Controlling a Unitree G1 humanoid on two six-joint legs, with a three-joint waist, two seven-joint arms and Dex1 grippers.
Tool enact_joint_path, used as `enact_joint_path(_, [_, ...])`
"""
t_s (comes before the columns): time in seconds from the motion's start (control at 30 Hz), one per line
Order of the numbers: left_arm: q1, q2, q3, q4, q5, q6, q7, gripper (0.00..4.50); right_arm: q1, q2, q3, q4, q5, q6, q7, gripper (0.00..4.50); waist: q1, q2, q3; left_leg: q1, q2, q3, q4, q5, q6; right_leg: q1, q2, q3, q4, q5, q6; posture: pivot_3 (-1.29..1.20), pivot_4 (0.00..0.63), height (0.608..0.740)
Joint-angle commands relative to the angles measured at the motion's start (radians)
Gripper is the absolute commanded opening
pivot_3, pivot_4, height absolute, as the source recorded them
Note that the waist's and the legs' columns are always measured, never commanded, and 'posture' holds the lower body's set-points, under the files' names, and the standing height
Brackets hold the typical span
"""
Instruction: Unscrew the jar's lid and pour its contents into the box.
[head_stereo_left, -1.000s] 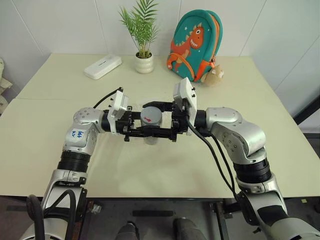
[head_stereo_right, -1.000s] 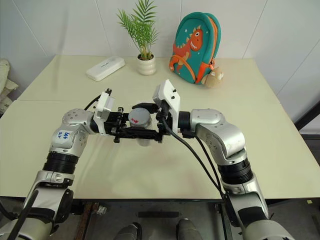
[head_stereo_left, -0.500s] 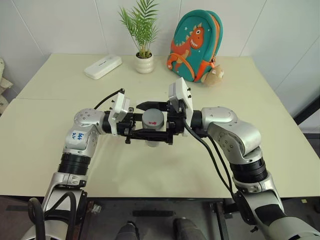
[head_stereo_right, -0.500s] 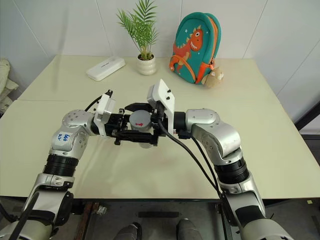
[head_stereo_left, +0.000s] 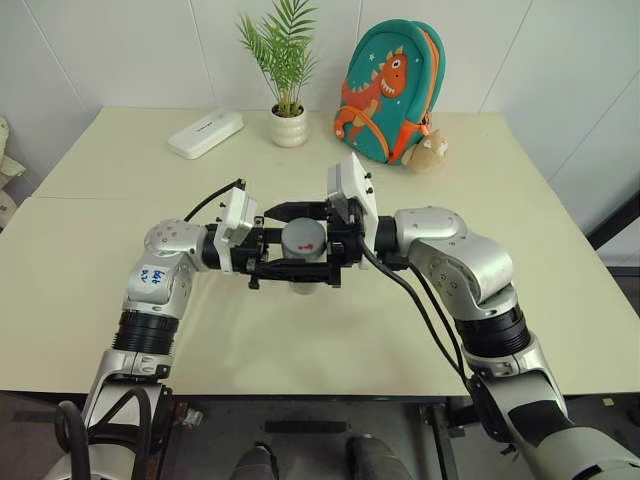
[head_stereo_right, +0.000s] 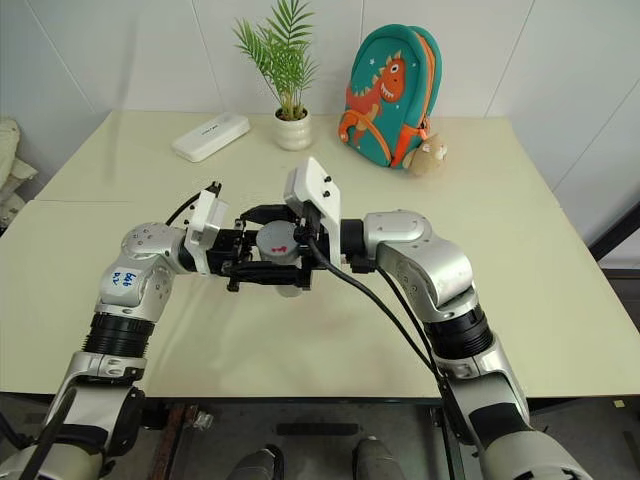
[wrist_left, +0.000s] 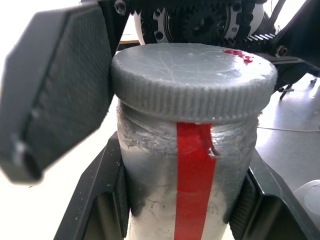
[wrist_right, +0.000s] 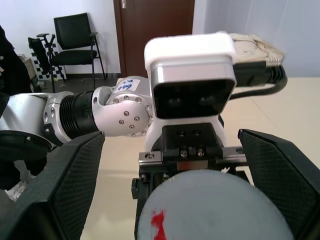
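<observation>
My left gripper (head_stereo_left: 300, 268) is shut on the jar (wrist_left: 192, 185), a cloudy clear cylinder with a red stripe, and holds it upright above the table. The grey lid (wrist_left: 192, 70), with a small red mark on top, sits on the jar. From the opposite side, my right gripper (wrist_right: 170, 200) stands open with one black pad (wrist_left: 55, 95) on each side of the lid (head_stereo_left: 304, 238). The cloudy wall hides the contents. The jar's pale clear lower end shows below the grippers, above the table.
At the back of the cream table (head_stereo_left: 120, 300) are a white oblong case (head_stereo_left: 206, 133), a potted plant (head_stereo_left: 288, 120) and a teal dinosaur backpack (head_stereo_left: 390, 90) with a small plush toy (head_stereo_left: 428, 150). A seam crosses the table on the left.
My right wrist has edged slightly toward the left arm and rolled a little around the lid. The jar and the left gripper have kept still.
</observation>
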Motion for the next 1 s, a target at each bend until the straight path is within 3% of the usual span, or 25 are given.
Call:
enact_joint_path(0.03, [0.006, 0.002, 0.008, -0.034, -0.017, -0.007, 0.005, 1.98, -0.032, 0.006, 0.007, -0.011, 0.005, -0.029, 0.013, 4.48, 0.0, 0.0, 0.0, 0.0, 0.0, 0.0, 0.0, 0.0, 0.0, 0.0, 0.0, 0.0, 0.0, 0.0, 0.0, 0.0, 0.15, 0.74])
enact_joint_path(0.67, [0.024, -0.003, 0.01, -0.067, -0.028, -0.014, 0.003, 1.98, -0.092, 0.012, 0.006, 0.158, -0.071, -0.121, 0.028, 4.48, -0.001, 0.0, 0.0, 0.0, 0.0, 0.0, 0.0, 0.0, 0.0, 0.0, 0.0, 0.0, 0.0, 0.0, 0.0, 0.0, 0.15, 0.74])
enact_joint_path(1.0, [0.039, 0.015, 0.025, -0.054, -0.03, -0.026, 0.003, 1.98, -0.083, -0.034, -0.016, 0.139, -0.073, -0.104, 0.032, 4.48, 0.0, 0.0, 0.0, 0.0, 0.0, 0.0, 0.0, 0.0, 0.0, 0.0, 0.0, 0.0, 0.0, 0.0, 0.0, 0.0, 0.15, 0.74])
